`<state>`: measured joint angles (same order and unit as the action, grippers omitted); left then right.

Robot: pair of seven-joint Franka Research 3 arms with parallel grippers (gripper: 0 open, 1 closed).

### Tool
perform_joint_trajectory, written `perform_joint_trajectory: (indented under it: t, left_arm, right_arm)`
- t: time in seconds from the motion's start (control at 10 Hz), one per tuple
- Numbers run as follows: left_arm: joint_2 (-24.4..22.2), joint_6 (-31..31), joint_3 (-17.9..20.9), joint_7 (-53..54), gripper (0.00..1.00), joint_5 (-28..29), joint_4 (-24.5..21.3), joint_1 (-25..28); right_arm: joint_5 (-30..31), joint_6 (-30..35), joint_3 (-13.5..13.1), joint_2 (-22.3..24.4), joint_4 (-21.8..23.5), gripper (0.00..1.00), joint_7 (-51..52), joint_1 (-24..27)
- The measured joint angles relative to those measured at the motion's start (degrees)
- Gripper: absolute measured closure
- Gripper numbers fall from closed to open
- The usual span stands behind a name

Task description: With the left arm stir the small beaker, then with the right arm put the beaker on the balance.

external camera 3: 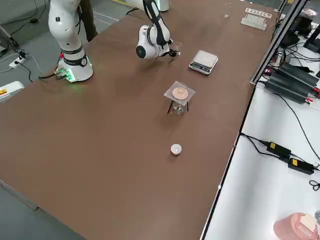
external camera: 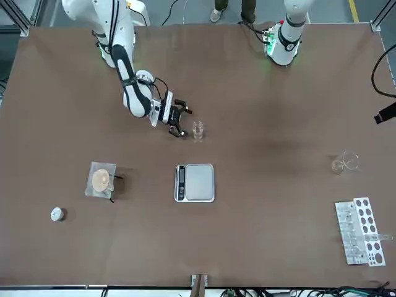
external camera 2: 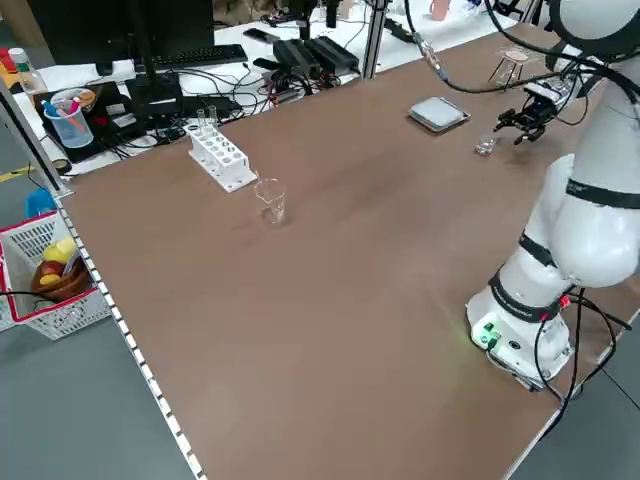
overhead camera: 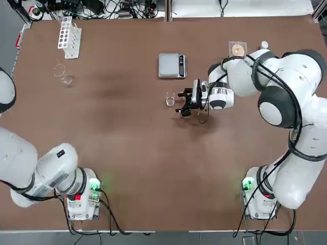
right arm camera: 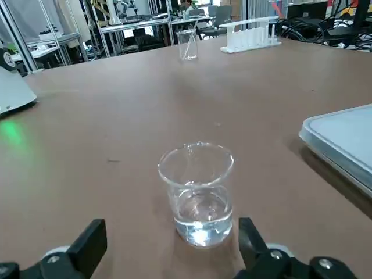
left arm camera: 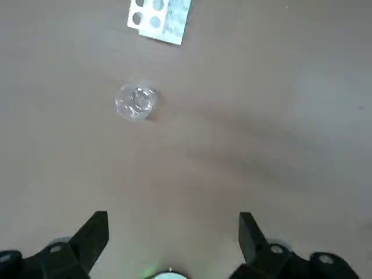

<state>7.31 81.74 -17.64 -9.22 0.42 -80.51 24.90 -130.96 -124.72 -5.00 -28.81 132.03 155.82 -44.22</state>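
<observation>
The small beaker [overhead camera: 170,99] is a tiny clear glass holding a little liquid; it stands upright near the table's middle, just below the balance [overhead camera: 172,65]. My right gripper [overhead camera: 183,103] is low over the table, just right of the beaker and pointing at it. In the right wrist view the gripper [right arm camera: 172,229] is open, and the beaker [right arm camera: 197,195] stands a short way ahead of the fingertips, untouched. The balance's plate [right arm camera: 343,139] shows beside it. My left gripper [left arm camera: 172,224] is open and empty, high above the table's left side.
A wider glass beaker with a rod [overhead camera: 65,76] stands at the far left, near a white test-tube rack [overhead camera: 69,37]. A small stand carrying a round dish [overhead camera: 237,49] and a white cap [overhead camera: 264,45] sit behind the right arm.
</observation>
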Motion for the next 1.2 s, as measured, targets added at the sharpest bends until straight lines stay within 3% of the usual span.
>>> perform_joint_trajectory:
  t: [0.2, 0.3, 1.0, 1.2]
  left_arm:
    - [-2.25, -1.13, 19.9, 0.01, 0.0, -4.5, 1.23, -19.12]
    - [-3.33, -1.28, 24.42, 0.01, 0.0, -4.65, 1.24, -23.97]
    - [-3.03, -1.27, 23.52, 1.46, 0.01, -4.56, 1.03, -25.31]
    - [-3.03, -1.26, 23.3, 1.72, 0.01, -0.73, 1.02, -25.5]
  right_arm:
    - [-0.69, 0.0, -0.01, -0.6, -1.35, 0.0, 0.09, -0.27]
    - [-0.74, 0.0, -0.04, -0.61, -1.62, 0.0, 0.09, -0.29]
    - [-2.04, 0.0, -0.11, -3.74, -4.11, 0.0, 0.78, -0.33]
    - [-2.41, 0.2, -0.11, -4.06, -4.74, 0.0, 0.98, -0.37]
